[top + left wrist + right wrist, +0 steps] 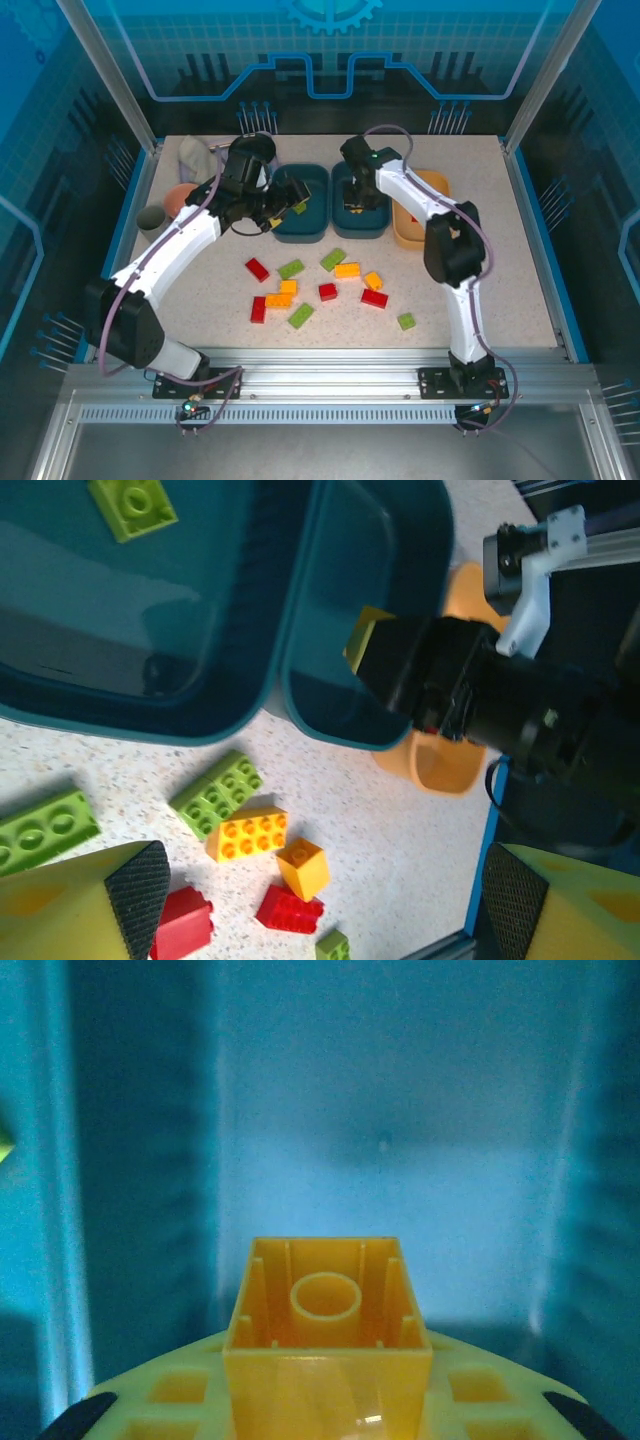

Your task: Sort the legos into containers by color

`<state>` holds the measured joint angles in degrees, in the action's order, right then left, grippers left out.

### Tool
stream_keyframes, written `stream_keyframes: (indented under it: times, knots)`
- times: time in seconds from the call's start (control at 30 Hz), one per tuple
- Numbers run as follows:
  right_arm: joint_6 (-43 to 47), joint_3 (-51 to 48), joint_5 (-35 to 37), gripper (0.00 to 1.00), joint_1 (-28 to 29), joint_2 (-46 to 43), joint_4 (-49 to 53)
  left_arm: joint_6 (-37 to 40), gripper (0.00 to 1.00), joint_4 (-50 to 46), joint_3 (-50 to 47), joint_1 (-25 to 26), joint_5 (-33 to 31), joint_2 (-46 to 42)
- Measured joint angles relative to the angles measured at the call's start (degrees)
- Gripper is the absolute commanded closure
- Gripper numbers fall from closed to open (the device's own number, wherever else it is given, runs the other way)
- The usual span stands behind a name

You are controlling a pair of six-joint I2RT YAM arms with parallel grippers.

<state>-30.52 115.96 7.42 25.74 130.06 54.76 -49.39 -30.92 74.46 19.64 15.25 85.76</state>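
Two dark teal containers (301, 222) (360, 223) and a yellow-orange one (411, 228) stand in a row at the back. My right gripper (358, 196) reaches down into the middle teal tub (400, 1110), shut on a square yellow lego (327, 1310) with its hollow underside facing the camera. The same yellow lego (362, 637) shows at the fingertips inside that tub (345, 720). My left gripper (325, 905) hangs open and empty by the left tub (150, 705), where a green lego (133, 505) lies. Red (257, 269), green (333, 259) and yellow (347, 270) legos lie scattered on the table's middle.
A pink bowl (180, 197), a dark cup (150, 218) and a grey cloth (197, 155) sit at the back left beside my left arm. Blue rails edge the table; a metal rail runs along the front.
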Motion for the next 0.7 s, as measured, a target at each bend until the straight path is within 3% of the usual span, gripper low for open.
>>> stream_keyframes:
  times: [0.13,0.27,0.37,0.53,0.7]
  knots:
    - [0.17,11.34,-0.79,0.69,-1.88,10.43,4.24,0.20,0.16,-0.85,0.15,-0.42,-0.02,1.16]
    - [0.44,15.65,-1.57,0.47,-2.89,14.23,7.21,0.22,0.16,-1.51,0.11,-0.42,-0.31,0.96]
    - [1.51,16.37,-1.99,0.38,-2.89,14.10,8.37,0.20,0.16,-2.56,-0.39,-0.42,-0.92,-0.02]
    - [2.84,16.41,-2.12,0.40,-2.51,11.69,8.83,0.20,0.16,-6.19,-0.87,-0.42,-2.86,-3.13]
    - [4.52,6.80,-2.29,0.41,-1.36,-2.60,5.11,0.17,0.16,-9.88,-2.69,-1.01,-4.35,-7.13]
